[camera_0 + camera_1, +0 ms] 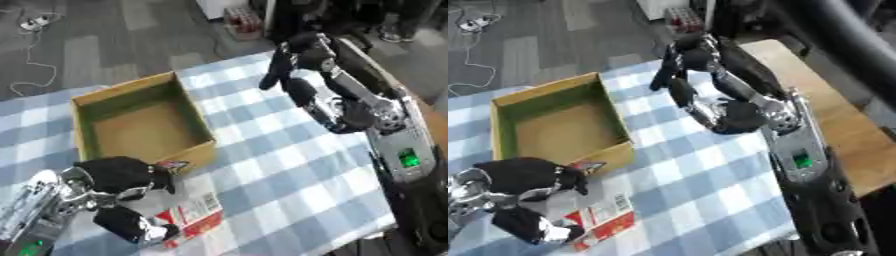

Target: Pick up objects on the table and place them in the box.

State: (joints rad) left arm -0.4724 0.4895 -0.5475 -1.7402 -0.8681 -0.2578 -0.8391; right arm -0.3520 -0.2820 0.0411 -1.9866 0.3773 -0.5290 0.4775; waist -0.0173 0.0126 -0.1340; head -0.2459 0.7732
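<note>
A: What is seen on the table?

B: A blue-and-white checked tablecloth (289, 170) is spread over it, and an open cardboard box (140, 122) is set on the left half, towards the far side. Nothing is seen inside the box.

A: And the thing to be picked up?

B: A flat white and red packet (194, 212) is found at the near left, just in front of the box's near corner. A barcode is printed on its white face. It is not gripped by the left hand (122, 192): the fingers and the thumb are held open close to it, and the packet is not pinched between them. Whether it is lifted clear of the cloth cannot be told.

A: And the other hand?

B: The right hand (680, 62) is held above the far edge of the table, to the right of the box and well apart from it. Its fingers are relaxed and curled and pointed to the left, and nothing is held in it.
</note>
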